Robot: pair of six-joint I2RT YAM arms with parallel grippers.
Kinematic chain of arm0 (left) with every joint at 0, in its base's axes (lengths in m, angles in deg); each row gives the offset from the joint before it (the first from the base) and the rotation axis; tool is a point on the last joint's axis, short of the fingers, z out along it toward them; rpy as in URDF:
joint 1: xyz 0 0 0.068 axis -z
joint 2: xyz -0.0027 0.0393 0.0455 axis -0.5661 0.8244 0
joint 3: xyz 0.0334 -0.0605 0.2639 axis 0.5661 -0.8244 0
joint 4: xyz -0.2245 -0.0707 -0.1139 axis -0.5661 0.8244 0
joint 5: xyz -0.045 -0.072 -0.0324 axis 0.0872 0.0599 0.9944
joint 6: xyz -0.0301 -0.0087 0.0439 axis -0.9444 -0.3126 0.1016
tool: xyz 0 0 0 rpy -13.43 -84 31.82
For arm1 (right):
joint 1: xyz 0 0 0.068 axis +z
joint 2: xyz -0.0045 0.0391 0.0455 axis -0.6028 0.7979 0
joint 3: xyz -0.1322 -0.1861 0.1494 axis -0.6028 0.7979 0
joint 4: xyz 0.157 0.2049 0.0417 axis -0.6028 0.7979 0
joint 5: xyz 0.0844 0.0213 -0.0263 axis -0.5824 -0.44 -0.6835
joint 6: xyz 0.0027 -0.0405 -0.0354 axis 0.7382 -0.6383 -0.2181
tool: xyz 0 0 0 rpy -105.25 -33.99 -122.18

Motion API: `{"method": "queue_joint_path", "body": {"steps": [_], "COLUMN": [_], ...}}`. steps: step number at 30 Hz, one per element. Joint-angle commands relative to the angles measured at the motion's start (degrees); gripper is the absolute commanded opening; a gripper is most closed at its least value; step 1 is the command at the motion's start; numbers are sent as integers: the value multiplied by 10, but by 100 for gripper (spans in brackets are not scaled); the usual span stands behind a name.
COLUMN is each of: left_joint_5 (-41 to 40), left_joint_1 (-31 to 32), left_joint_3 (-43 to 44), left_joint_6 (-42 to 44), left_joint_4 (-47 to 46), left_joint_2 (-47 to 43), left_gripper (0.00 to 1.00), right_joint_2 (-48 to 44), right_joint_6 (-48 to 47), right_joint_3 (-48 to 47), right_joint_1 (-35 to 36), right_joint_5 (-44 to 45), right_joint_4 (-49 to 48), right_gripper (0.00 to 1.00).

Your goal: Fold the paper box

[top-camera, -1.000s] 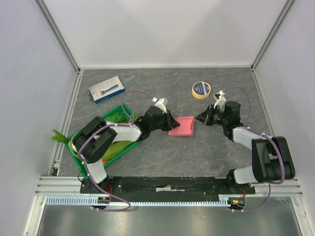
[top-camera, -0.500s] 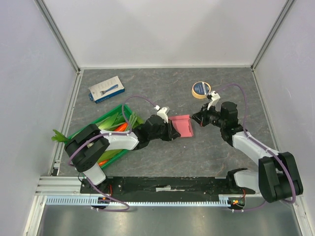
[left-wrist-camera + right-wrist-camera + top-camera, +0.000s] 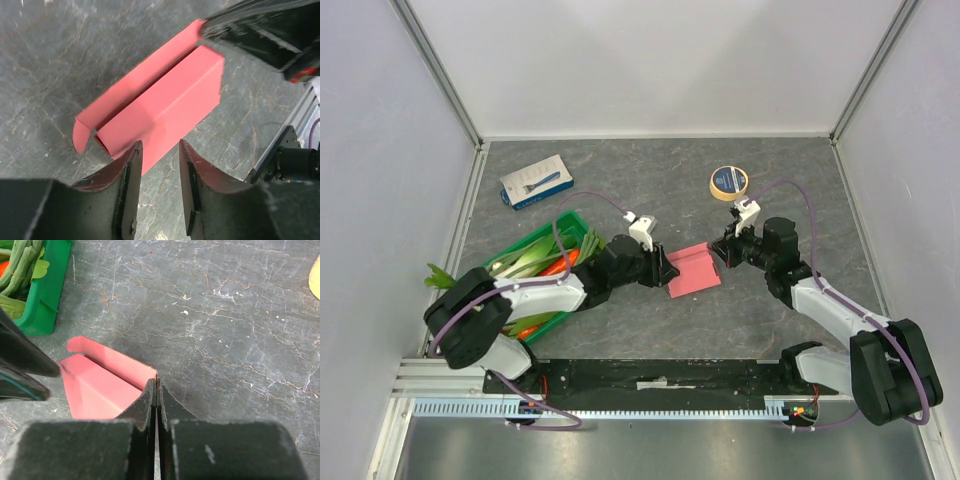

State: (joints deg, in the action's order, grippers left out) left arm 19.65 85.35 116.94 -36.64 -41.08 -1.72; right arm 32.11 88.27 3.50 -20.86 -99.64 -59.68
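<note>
The partly folded paper box (image 3: 695,272) is held up above the grey table (image 3: 650,180) between the two arms. Its long axis runs roughly left to right, and the right end is tilted slightly away from the bases. The left gripper (image 3: 665,270) is released, its fingers parted at the box's left edge; the right gripper (image 3: 718,248) is clenched on the flap's corner.

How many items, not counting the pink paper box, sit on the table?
3, not counting the paper box: a blue-and-white package at the far left, a round yellow-and-blue roll at the far right, a green crate of vegetables at the near left. Small things may be hidden.
</note>
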Motion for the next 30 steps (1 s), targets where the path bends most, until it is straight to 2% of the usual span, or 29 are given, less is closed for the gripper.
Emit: {"method": "queue_joint_path", "body": {"steps": [1,4,5,7,9,12,14,17,18,24,30], "left_joint_5": [12,45,59,119,144,197,251,331,375,492,527], "left_joint_1": [2,0,-2,-10,-15,-45,-74,-107,-123,-141,-135], "left_joint_3": [2,14,18,41,83,115,131,174,207,333,382], "left_joint_6": [110,185,219,254,294,310,325,350,355,412,422], "left_joint_4": [3,27,36,47,92,100,99,117,141,255,297], "left_joint_2": [-103,-137,-149,-144,-114,-70,-45,9,44,152,229], "left_gripper": [45,55,64,72,75,77,81,93,94,93,88], "right_joint_2": [-12,-11,-13,-15,-20,-25,-24,-23,-23,-23,-23], "right_joint_6": [-32,-31,-31,-31,-30,-29,-29,-27,-27,-26,-25], "right_joint_3": [4,4,4,5,9,11,11,10,9,8,6], "right_joint_1": [2,2,2,2,2,2,2,2,2,1,2], "right_joint_5": [18,12,10,7,3,0,-5,-9,-9,-13,-15], "right_joint_4": [-16,-21,-21,-21,-27,-29,-29,-30,-30,-30,-31], "right_gripper": [0,0,0,0,0,0,0,0,0,0,0]}}
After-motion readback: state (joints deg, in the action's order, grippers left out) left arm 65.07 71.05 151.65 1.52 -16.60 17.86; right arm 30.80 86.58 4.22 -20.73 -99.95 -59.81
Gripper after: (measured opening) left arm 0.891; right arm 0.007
